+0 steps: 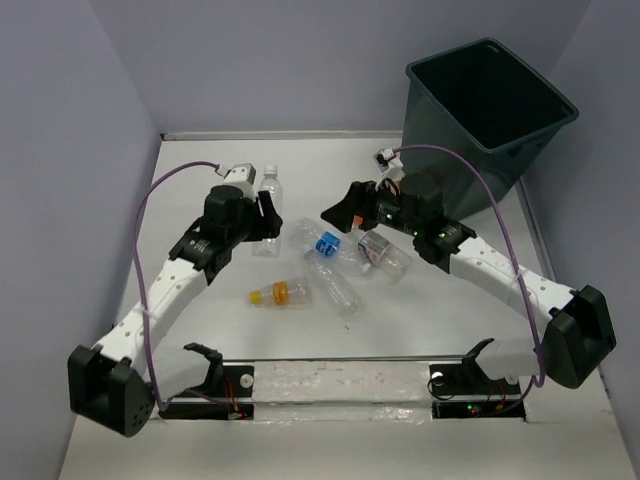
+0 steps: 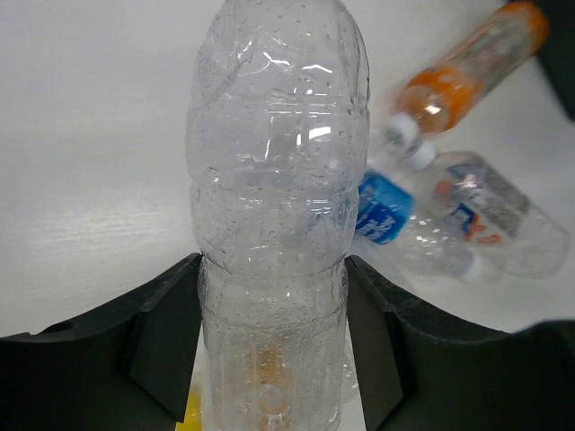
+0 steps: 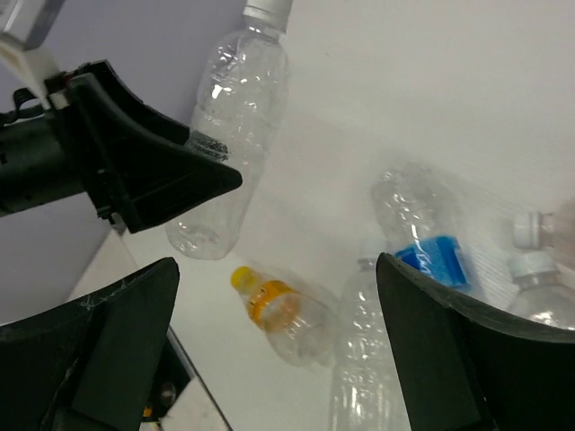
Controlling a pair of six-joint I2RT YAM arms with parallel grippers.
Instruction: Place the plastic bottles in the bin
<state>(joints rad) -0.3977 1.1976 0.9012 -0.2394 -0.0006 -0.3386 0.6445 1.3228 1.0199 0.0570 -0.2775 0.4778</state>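
Observation:
My left gripper (image 1: pixel 266 222) (image 2: pixel 272 266) is shut on a clear label-less bottle (image 1: pixel 267 190) (image 2: pixel 274 180) with a white cap; both fingers press its sides. This bottle also shows in the right wrist view (image 3: pixel 229 135). My right gripper (image 1: pixel 336 213) (image 3: pixel 277 265) is open and empty above the loose bottles. On the table lie a yellow-capped orange bottle (image 1: pixel 281 293) (image 3: pixel 283 310), a blue-labelled bottle (image 1: pixel 324 243) (image 3: pixel 422 238), a clear bottle (image 1: pixel 336 287) and a labelled bottle (image 1: pixel 384 255) (image 2: pixel 499 220). A white-capped orange bottle (image 2: pixel 472 76) lies beyond them. The dark teal bin (image 1: pixel 490 100) stands at the far right.
Purple-grey walls close in the table on the left, back and right. The arm bases and a black mounting rail (image 1: pixel 340 385) sit at the near edge. The bin stands behind my right arm (image 1: pixel 480 265).

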